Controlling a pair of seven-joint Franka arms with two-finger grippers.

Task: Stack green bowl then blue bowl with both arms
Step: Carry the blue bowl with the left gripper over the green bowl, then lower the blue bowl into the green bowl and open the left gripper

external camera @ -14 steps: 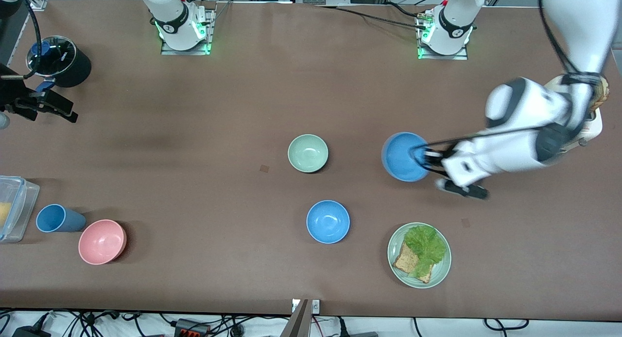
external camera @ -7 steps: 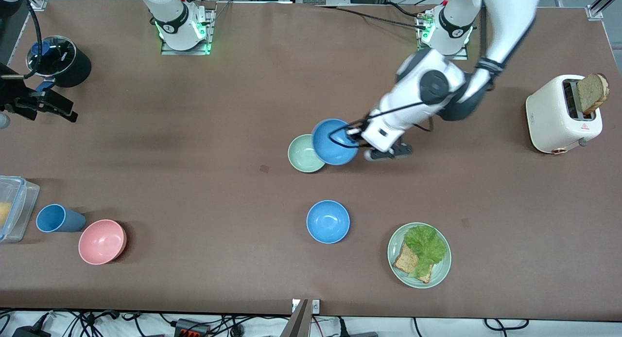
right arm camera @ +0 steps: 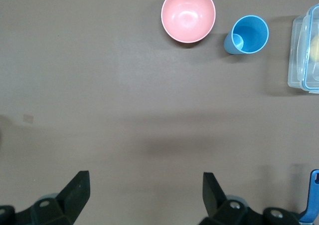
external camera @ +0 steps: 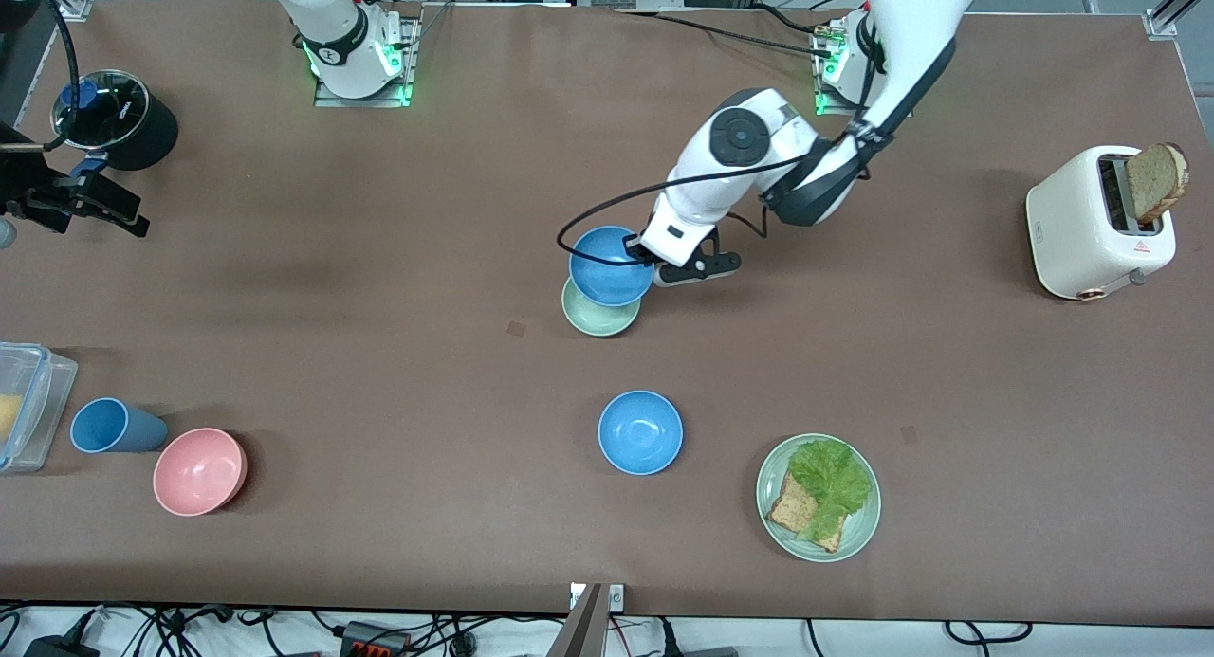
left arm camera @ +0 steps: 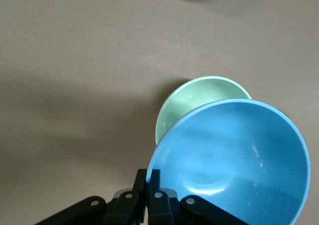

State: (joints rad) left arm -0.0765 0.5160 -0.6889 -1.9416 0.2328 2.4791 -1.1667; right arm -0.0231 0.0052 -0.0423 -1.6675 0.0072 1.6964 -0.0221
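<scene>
Plastic, by the look of it, smooth and matte; the blue bowl [external camera: 610, 264] seems light and stiff enough to hang from one edge without sagging, and that is how the left gripper [external camera: 641, 250] has it, jaws pinched on the rim with the bowl tipped slightly in the air; it hangs over the green bowl [external camera: 596, 318], covering most of it but not yet centred, the green rim peeking out on the side nearer the front camera; the green bowl sits on the table [external camera: 379, 354] about midway between the two arms' ends. A rim pinch looks right for something this thin-walled, though I'd guess the slick surface could let it swivel in the fingers; dropped, it would likely bounce, not break. A second blue bowl [external camera: 640, 432] rests nearer the front camera, untouched. The right gripper [right arm camera: 144, 194] waits with jaws spread wide, holding nothing, above the right arm's end of the table.
</scene>
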